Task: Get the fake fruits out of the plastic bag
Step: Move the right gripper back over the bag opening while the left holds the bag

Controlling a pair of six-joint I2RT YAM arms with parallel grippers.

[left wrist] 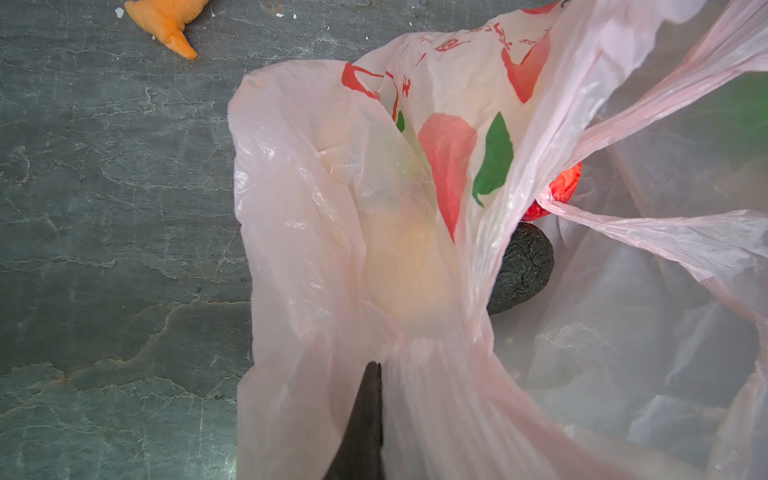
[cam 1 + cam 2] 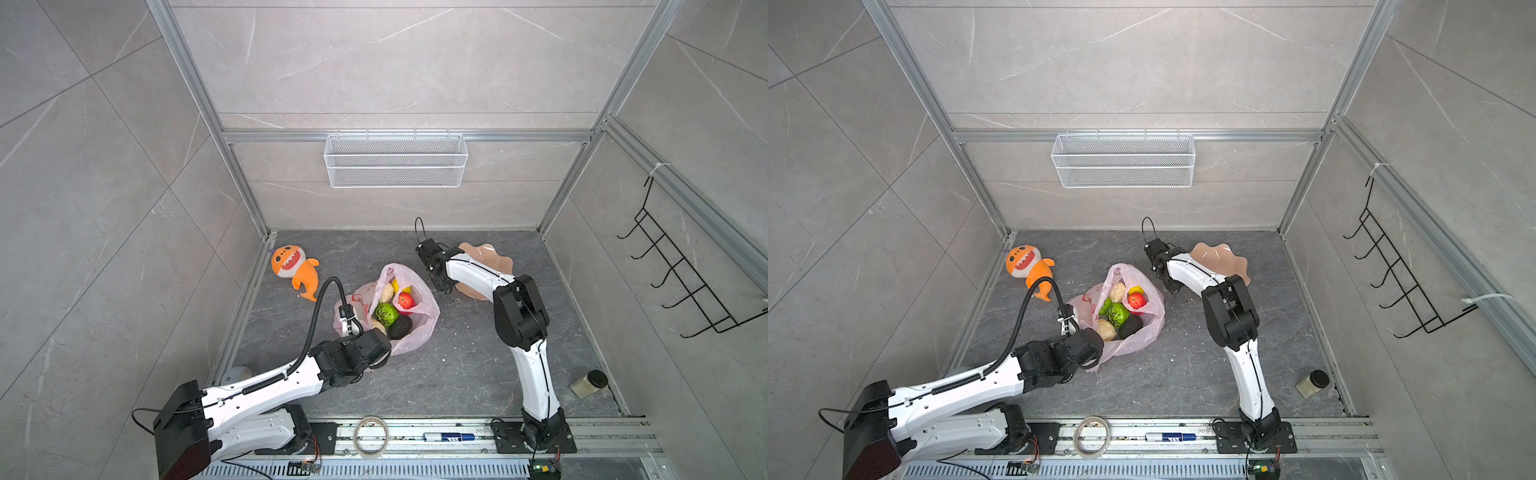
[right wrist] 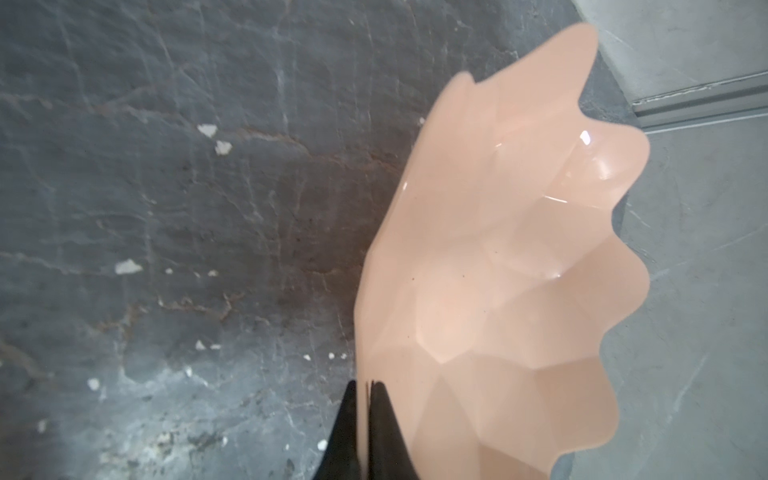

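Observation:
The plastic bag, thin pink with red marks, lies open in the middle of the floor in both top views. Inside it are the fake fruits: a red apple, a green bumpy ball, a dark avocado, cream lumpy pieces and a yellow piece. My left gripper is shut on the bag's near-left edge; the film covers most of the left wrist view, with the avocado and apple showing. My right gripper is shut on the rim of the peach scalloped bowl.
An orange plush shark lies at the back left. A small jar lies at the front right. A tape roll and a marker sit on the front rail. A wire basket hangs on the back wall, a hook rack on the right wall.

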